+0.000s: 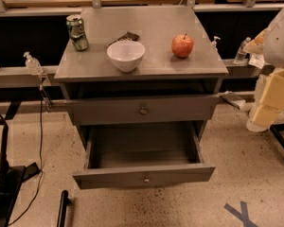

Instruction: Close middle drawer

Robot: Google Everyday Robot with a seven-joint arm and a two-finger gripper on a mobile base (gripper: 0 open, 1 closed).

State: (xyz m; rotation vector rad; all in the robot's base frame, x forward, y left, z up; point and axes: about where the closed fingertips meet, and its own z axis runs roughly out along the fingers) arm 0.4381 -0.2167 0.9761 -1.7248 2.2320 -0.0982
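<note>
The middle drawer point(143, 178) is a grey metal drawer pulled far out of the grey cabinet point(142, 67). Its long shallow tray point(142, 148) looks empty. Its low front panel has a small round brassy knob point(146, 178) at the centre. Above it, a wider drawer with a taller front point(142, 110) stands slightly out. Part of my arm point(274, 70), white and yellowish, shows at the right edge, well right of the cabinet. My gripper is in view.
On the cabinet top stand a green can point(77, 32), a white bowl point(126, 55), a dark packet point(125, 37) and a red apple point(182, 45). A dark stand point(2, 183) and cable are at the left. Bottles point(32, 63) sit on side rails.
</note>
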